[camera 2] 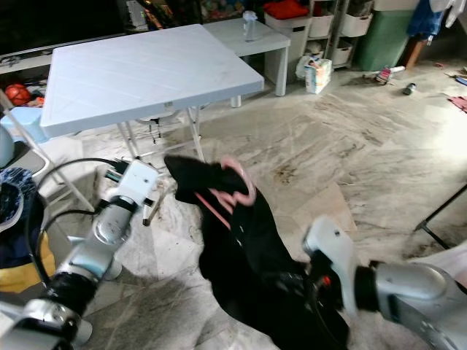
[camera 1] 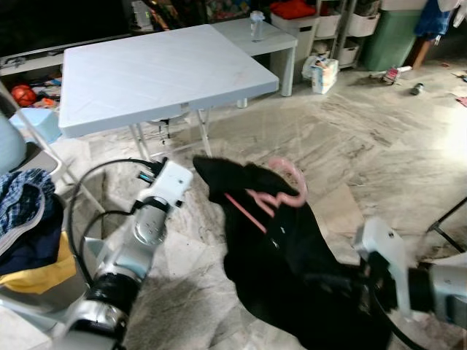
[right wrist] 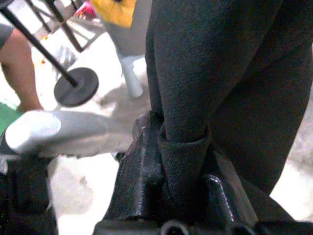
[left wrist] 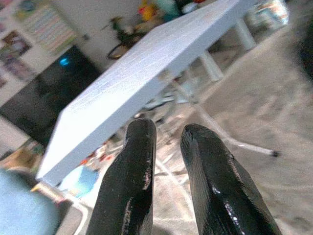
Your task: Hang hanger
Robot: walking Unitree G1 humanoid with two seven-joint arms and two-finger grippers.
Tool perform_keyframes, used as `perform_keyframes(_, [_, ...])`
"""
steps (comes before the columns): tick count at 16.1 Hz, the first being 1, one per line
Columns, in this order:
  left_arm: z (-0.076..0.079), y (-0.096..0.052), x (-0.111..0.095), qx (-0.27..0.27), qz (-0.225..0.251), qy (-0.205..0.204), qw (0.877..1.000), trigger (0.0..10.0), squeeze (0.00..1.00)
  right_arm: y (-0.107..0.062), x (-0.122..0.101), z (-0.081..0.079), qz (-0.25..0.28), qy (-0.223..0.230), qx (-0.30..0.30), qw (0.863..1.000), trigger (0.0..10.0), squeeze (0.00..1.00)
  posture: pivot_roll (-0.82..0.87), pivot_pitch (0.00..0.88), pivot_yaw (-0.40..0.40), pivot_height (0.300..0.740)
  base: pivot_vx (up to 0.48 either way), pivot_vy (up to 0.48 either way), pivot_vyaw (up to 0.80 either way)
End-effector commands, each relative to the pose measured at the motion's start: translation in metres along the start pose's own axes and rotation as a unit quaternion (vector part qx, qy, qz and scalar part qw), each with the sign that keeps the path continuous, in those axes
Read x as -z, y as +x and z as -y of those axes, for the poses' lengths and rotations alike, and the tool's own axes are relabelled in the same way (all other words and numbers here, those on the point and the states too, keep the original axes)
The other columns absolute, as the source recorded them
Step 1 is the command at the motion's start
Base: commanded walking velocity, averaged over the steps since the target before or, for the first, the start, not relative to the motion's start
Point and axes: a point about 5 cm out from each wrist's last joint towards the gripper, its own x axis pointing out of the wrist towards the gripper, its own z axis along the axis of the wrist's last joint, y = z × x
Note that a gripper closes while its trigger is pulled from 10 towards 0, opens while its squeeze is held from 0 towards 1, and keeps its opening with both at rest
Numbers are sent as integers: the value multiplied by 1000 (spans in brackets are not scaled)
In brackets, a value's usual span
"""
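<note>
A black garment (camera 1: 292, 270) hangs on a pink hanger (camera 1: 281, 191) in mid-air over the marble floor, in front of me. My right gripper (right wrist: 183, 142) is shut on a fold of the garment's lower part, and the cloth hides its fingers in the eye views. My right arm (camera 1: 387, 266) reaches in from the lower right. My left gripper (left wrist: 168, 132) is just left of the garment's upper corner. Its fingers (left wrist: 139, 147) are close together with nothing between them and point toward the white table.
A white folding table (camera 1: 160, 73) stands behind the garment, with a low white bench (camera 1: 270, 36) beyond it. A basket filled with clothes (camera 1: 29, 219) is at my left. A black rack leg (camera 1: 449, 215) is at the right. A person's leg (right wrist: 19, 68) stands nearby.
</note>
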Motion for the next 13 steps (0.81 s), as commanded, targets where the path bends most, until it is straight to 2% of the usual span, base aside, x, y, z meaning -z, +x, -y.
perform_keyframes(1, [-11,5,0,-21,-4,1,1000,10000,0,-7,-9,-6,10,-33,-16,999,10000,0,-144,12,15,740,0,0,0])
perform_keyframes(2, [-18,7,2,-30,-8,0,1000,10000,0,-15,-1,-9,-15,-38,-30,999,10000,0,-144,12,15,740,0,0,0])
perform_keyframes(4, [-21,8,1,-34,-7,-1,999,10000,0,-20,5,-13,-38,-43,-49,997,10000,0,-144,12,15,740,0,0,0])
perform_keyframes(5, [-18,8,-6,-29,11,-2,1000,10000,0,-23,10,-9,-55,-45,-30,997,10000,0,-149,15,17,740,0,0,0])
perform_keyframes(8, [12,2,-23,18,50,-36,998,10000,0,-10,-5,17,10,-49,76,996,10000,0,-154,13,19,740,0,0,0])
perform_keyframes(9, [34,-4,-35,54,75,-61,994,10000,0,4,-21,27,70,-33,122,989,10000,0,-151,12,19,740,0,0,0])
perform_keyframes(11, [41,-6,-41,62,86,-73,992,10000,0,13,-30,25,94,-39,123,987,10000,0,-151,12,19,740,0,0,0])
perform_keyframes(12, [49,-7,-58,92,126,-90,984,10000,0,26,-35,16,106,-47,99,988,10000,0,-147,8,18,740,0,0,0])
perform_keyframes(13, [50,-7,-61,97,131,-95,982,10000,0,29,-34,16,104,-48,98,989,10000,0,-147,8,18,740,0,0,0])
